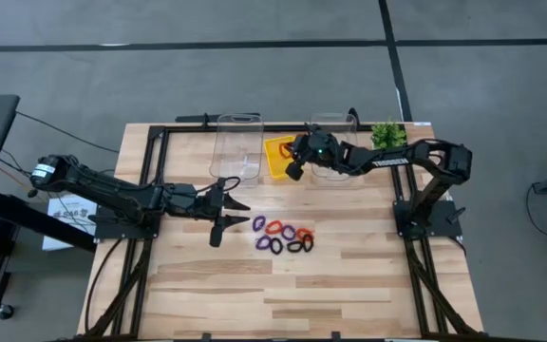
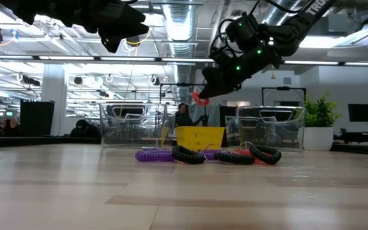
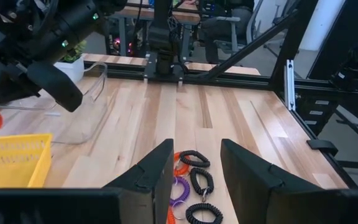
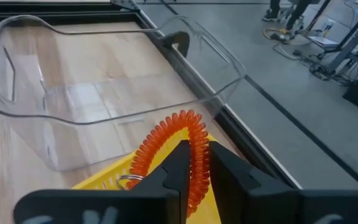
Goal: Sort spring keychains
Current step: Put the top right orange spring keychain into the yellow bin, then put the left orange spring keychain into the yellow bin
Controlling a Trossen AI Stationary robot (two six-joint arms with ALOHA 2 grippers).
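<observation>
Pinching orange keychain (image 4: 178, 144), right fingers (image 4: 178, 167) (closed)

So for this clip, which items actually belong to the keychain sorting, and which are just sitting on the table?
Job items:
- spring keychains heaped mid-table
- orange keychain held in the right end effector, above the yellow tray
- left clear bin, right clear bin
- left end effector, open beside the heap

Lying about:
- green plant
- papers

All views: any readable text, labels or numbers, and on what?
"TR": white lettering on the right arm, low view, rest cut off; too small to read from above.
Printed sheet by the left arm: too small to read.
Spring keychains, yellow tray, bins: none.
</observation>
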